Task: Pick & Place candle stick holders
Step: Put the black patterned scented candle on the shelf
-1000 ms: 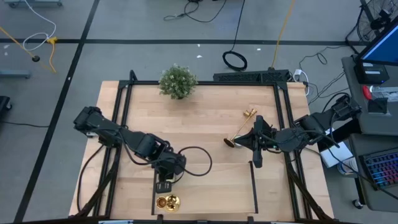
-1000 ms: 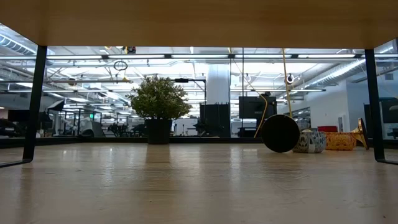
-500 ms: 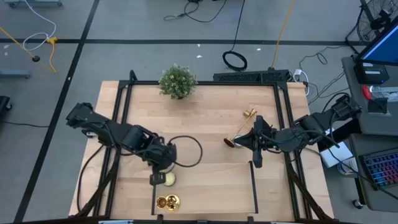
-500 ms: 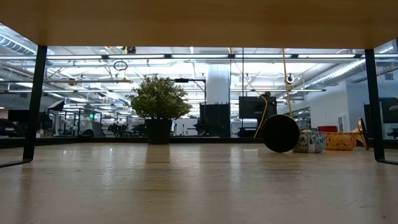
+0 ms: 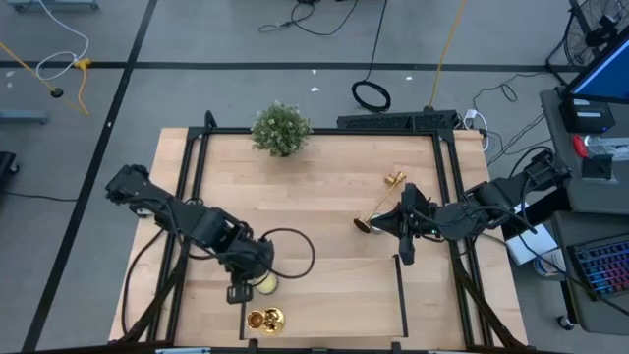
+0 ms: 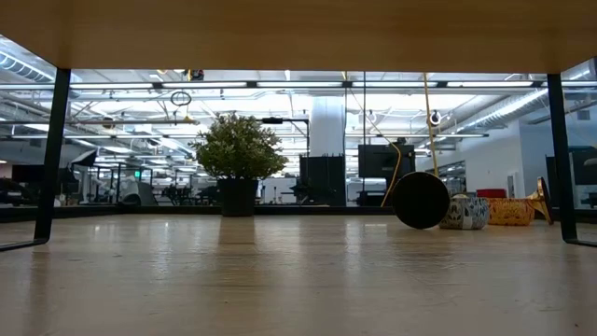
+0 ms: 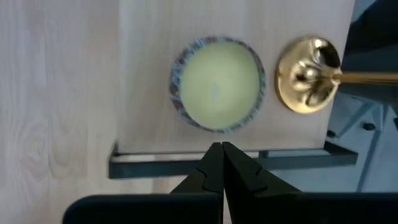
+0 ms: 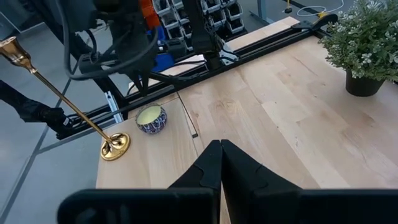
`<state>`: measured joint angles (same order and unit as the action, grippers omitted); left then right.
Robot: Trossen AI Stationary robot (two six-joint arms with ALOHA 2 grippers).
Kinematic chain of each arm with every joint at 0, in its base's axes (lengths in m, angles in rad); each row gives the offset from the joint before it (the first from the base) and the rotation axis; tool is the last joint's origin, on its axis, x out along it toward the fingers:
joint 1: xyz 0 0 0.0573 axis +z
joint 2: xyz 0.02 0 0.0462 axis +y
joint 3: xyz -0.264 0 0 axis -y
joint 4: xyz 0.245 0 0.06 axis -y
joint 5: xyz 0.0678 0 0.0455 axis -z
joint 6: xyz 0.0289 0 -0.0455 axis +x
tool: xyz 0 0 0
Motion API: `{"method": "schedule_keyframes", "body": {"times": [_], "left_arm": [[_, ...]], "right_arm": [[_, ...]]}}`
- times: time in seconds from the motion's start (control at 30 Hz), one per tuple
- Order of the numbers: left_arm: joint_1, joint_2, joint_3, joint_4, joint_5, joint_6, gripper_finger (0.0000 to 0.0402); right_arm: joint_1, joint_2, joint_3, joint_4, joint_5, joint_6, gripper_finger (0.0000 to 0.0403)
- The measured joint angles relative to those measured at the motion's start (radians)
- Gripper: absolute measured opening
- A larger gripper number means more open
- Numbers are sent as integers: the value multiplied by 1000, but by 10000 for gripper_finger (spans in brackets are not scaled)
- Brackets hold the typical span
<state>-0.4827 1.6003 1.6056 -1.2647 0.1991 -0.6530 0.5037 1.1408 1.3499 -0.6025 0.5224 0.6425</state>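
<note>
One gold candle stick holder (image 5: 263,320) stands on its round base at the table's near edge, left of centre; its base (image 7: 309,74) and long stem (image 8: 59,93) show in both wrist views. A second holder (image 5: 379,205) lies on its side right of centre, its dark base underside (image 6: 420,201) facing the near edge. My left gripper (image 5: 239,292) is shut and empty, just left of a small candle bowl (image 7: 216,84). My right gripper (image 5: 393,226) hangs shut and empty above the lying holder; its shut fingertips (image 8: 221,146) hold nothing.
A bushy potted plant (image 5: 282,128) stands at the far edge, left of centre. The candle bowl (image 5: 265,284) sits just beyond the standing holder. Black frame rails (image 5: 197,197) run along the table's sides, and a dark strip (image 5: 403,295) crosses the near right part.
My left gripper, shut throughout, has moved toward the table's left edge and risen a little. It stood over the candle bowl and hid it; the bowl now shows beside it. The holders and my right arm have kept still.
</note>
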Motion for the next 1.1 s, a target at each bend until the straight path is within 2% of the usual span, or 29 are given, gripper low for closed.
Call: {"method": "schedule_keyframes", "body": {"times": [1.1], "left_arm": [[-24,30,0,29,23,-4,0]], "right_arm": [[0,0,0,1,5,-11,0]]}}
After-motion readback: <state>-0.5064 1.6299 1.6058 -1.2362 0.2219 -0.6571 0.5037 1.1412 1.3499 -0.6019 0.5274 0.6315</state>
